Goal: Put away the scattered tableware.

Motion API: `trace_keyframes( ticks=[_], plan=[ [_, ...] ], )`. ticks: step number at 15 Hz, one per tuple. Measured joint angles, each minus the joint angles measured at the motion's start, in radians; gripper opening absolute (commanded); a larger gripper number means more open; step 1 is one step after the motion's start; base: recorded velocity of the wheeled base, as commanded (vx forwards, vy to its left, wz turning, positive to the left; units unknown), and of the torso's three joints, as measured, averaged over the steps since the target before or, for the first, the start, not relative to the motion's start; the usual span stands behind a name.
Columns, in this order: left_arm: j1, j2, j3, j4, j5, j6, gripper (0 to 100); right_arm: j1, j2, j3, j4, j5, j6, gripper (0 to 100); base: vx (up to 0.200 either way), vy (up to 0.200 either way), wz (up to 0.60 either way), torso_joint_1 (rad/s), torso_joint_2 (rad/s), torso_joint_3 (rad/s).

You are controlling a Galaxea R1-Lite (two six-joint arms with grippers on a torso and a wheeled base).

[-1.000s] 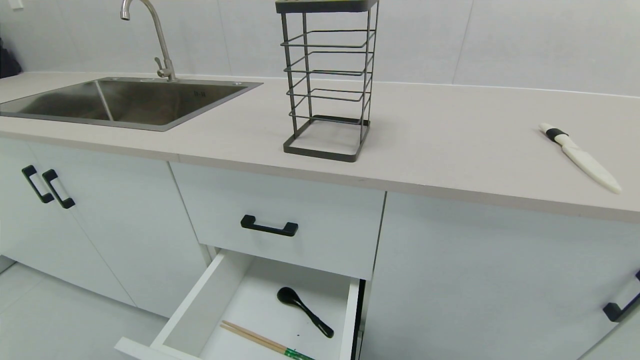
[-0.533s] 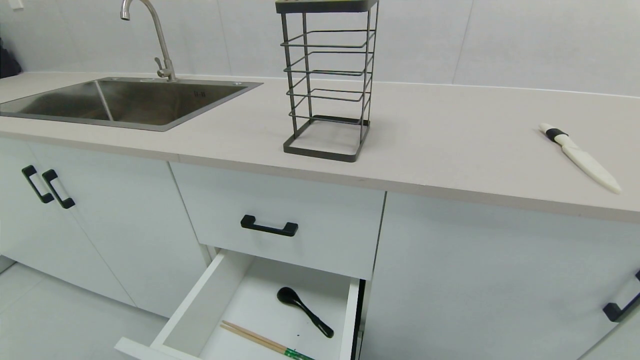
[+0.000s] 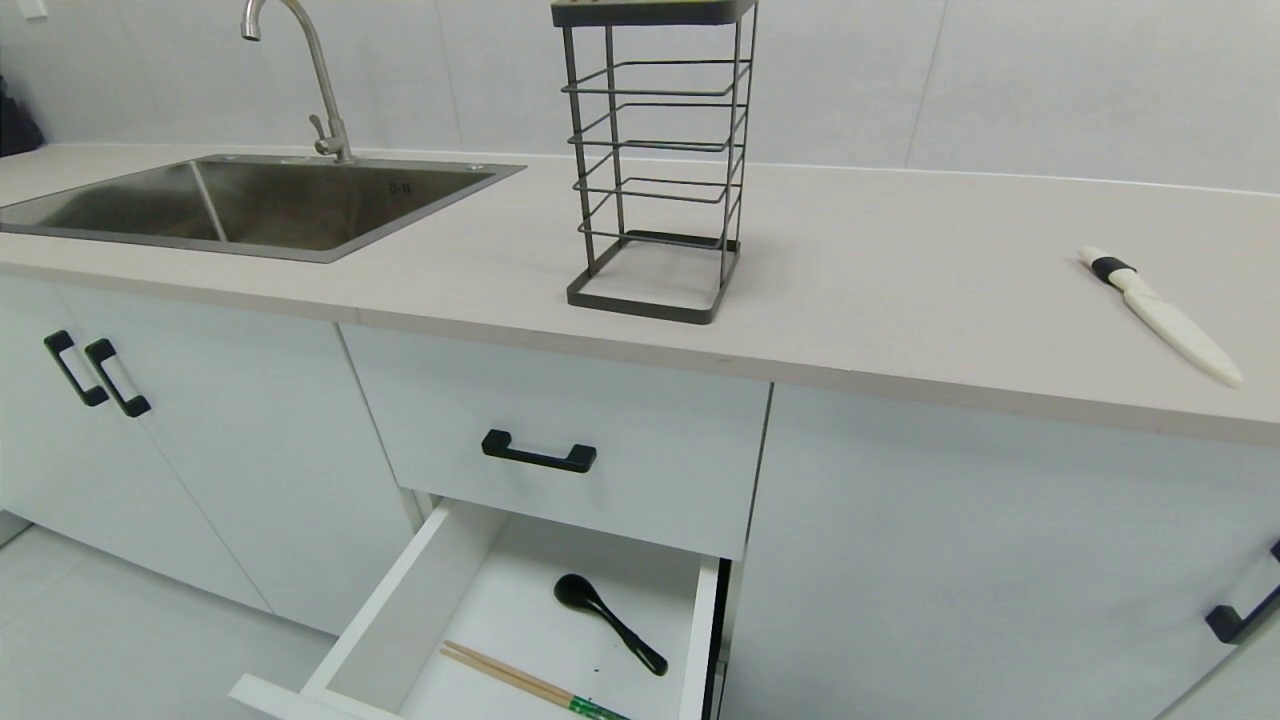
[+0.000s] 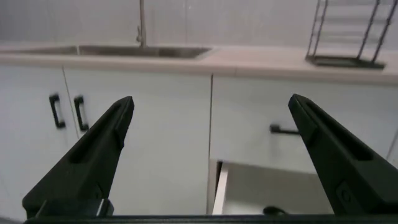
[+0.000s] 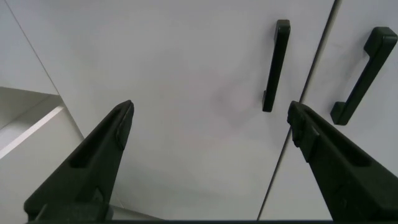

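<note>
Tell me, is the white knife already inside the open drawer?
No, the white knife lies on the countertop, while the open drawer holds a black spoon and chopsticks.

Counter [image 3: 900, 250] — wire rack [image 3: 642, 307], white knife [image 3: 1165, 320]

Steel sink [image 3: 250, 205] with faucet [image 3: 319, 75], black wire rack [image 3: 650, 12] on countertop [image 3: 900, 260], white cabinet doors [image 3: 200, 450]

A wire rack [image 3: 650, 186] stands upper centre on the worktop [image 3: 900, 270], well apart from the knife [image 3: 1160, 315] at right. Lower centre, the open drawer [image 3: 400, 600] juts outward.
</note>
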Motion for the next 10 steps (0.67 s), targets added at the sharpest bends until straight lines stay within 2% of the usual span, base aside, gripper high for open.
trace_keyframes(
  ticks=[2,3,6,9,10],
  plan=[
    [-0.003,0.053,-0.014,0.121,-0.094,-0.031,100,0.001,-0.005,0.000,0.000,0.000,0.000,100,0.000,0.000,0.00,0.000,0.00,0.000],
    [-0.003,0.082,-0.016,0.141,-0.122,-0.042,100,0.001,-0.005,0.000,0.000,0.000,0.000,100,0.000,0.000,0.00,0.000,0.00,0.000],
    [-0.004,0.222,-0.010,0.174,-0.198,-0.050,100,0.001,-0.007,0.000,0.000,0.000,0.000,100,0.000,0.000,0.00,0.000,0.00,0.000],
    [-0.010,0.393,0.023,0.181,-0.246,-0.047,100,0.001,-0.007,0.000,0.000,0.000,0.000,100,0.000,0.000,0.00,0.000,0.00,0.000],
    [-0.030,0.445,0.039,0.181,-0.255,-0.047,100,0.001,-0.007,0.000,0.000,0.000,-0.001,100,0.000,0.000,0.00,0.000,0.00,0.000]
  ],
)
